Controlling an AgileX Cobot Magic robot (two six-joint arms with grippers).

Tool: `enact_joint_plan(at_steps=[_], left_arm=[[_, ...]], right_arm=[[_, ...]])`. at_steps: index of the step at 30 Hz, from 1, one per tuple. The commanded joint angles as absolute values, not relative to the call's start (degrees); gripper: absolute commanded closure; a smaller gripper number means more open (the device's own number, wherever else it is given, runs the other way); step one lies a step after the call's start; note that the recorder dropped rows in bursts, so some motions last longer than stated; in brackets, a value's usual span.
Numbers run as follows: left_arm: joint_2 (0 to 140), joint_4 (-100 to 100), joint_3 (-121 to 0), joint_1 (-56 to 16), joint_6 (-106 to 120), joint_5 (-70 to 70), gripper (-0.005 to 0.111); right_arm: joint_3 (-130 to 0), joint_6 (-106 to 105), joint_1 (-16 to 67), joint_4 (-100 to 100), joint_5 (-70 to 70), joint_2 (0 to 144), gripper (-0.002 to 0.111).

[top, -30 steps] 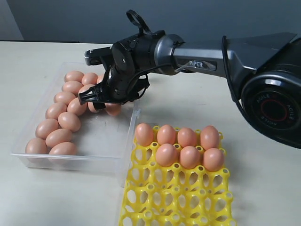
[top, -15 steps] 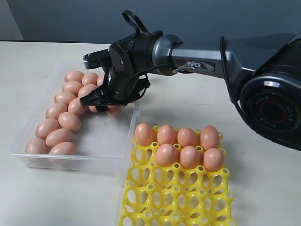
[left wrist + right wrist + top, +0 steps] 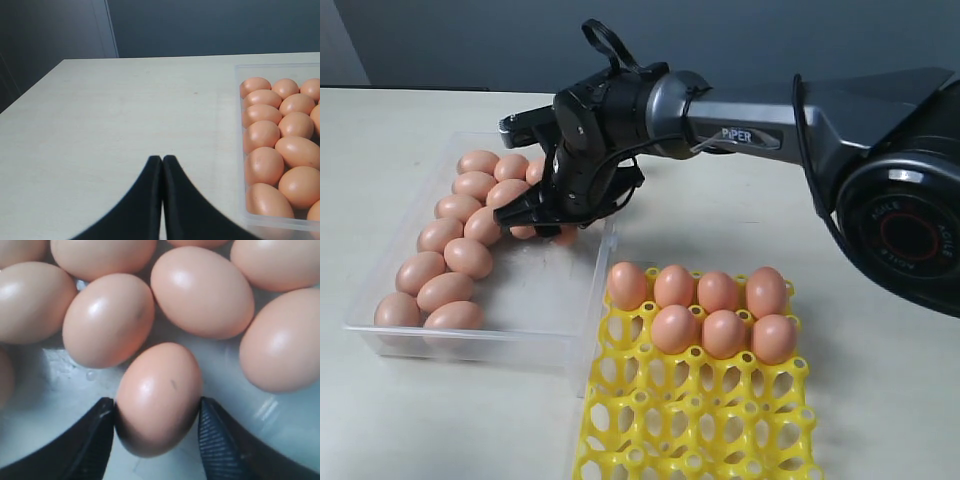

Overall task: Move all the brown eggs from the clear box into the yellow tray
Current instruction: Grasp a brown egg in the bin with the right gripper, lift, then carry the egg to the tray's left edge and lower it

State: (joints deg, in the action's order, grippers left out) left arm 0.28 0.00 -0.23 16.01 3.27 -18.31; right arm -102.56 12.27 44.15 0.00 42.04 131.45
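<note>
The clear box (image 3: pixel 470 345) sits on the tabletop (image 3: pixel 880 400) at the left of the exterior view. The brown eggs (image 3: pixel 445 255) are crowded along its left side and far end. Just beside its near right corner, at the lower middle of the frame, lies the yellow tray (image 3: pixel 690 420). Seven eggs (image 3: pixel 724 333) fill its upper two rows, four behind and three in front. The right arm (image 3: pixel 750 135) reaches across from the right and down into the far end of the box. In the right wrist view the right arm's jaws stand either side of a single egg (image 3: pixel 159 397) that lies on the box floor. Both pads (image 3: pixel 90 445) are pressed to its sides. The left arm's jaws are closed together on nothing, above bare tabletop beside the box.
</note>
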Motion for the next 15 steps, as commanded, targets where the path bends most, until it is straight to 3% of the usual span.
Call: enact_joint_plan(at_steps=[1,8,15], left_arm=[[0.0,0.0,0.0,15.7,3.2,-17.7,0.106],[0.0,0.0,0.0,15.7,3.2,-17.7,0.106],[0.0,0.0,0.0,15.7,3.2,-17.7,0.106]], right_arm=[[-102.0,12.2,44.8,0.0,41.6,126.9,0.109],[-94.4,12.2,49.5,0.0,28.3,117.0,0.109],[-71.2,12.7,51.1,-1.0,8.3,101.3,0.109]])
